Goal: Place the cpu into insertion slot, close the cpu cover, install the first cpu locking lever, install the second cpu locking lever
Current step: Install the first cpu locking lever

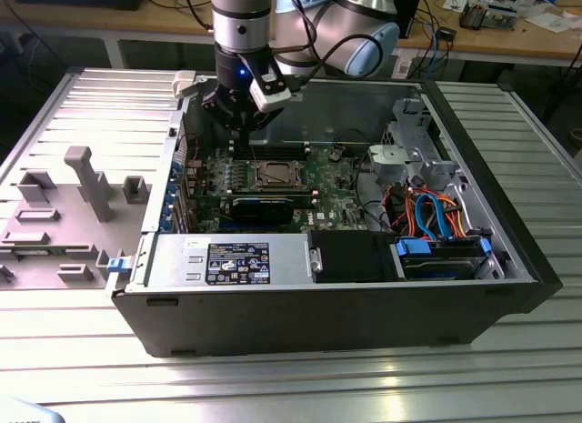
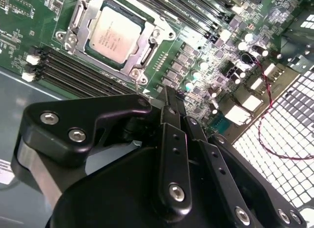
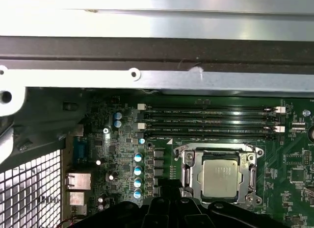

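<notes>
Currently the cpu (image 2: 114, 36) sits seated in the insertion slot (image 2: 73, 39) on the green board (image 3: 294, 154) (silvery top showing in both wrist views). My pincer (image 2: 170, 94) hangs above the board just beside the slot, fingers together, gripping nothing.

The cpu (image 2: 114, 36) has a shiny silver-grey top. The cpu cover (image 2: 147, 50) around it is silver metal. The board (image 3: 122, 149) is green with little blue-topped cans. The gripper (image 2: 169, 110) is black. The computer case (image 1: 300, 300) is dark grey.
</notes>
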Robot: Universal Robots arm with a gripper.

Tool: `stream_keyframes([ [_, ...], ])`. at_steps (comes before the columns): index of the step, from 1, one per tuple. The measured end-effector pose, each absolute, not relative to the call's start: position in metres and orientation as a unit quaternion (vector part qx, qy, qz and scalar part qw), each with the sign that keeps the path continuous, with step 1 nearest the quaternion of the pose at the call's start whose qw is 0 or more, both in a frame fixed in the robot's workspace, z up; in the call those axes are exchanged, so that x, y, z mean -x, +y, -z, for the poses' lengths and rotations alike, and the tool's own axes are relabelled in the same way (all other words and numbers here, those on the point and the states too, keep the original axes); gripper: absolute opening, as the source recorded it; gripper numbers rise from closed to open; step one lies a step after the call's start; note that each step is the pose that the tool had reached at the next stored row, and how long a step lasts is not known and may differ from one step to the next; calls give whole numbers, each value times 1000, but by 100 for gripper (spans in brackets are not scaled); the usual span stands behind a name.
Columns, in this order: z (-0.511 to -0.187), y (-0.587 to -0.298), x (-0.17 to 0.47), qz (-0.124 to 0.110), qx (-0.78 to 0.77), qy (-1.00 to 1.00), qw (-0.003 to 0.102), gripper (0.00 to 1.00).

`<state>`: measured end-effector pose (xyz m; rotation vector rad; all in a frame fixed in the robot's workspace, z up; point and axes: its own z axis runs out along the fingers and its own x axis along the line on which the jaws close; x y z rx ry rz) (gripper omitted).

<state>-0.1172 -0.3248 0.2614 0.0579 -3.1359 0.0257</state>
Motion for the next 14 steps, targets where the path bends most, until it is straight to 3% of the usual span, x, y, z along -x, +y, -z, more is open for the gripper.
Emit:
stream_keyframes([
  [14, -260, -311, 123, -8, -53, -999, 2, 11],
])
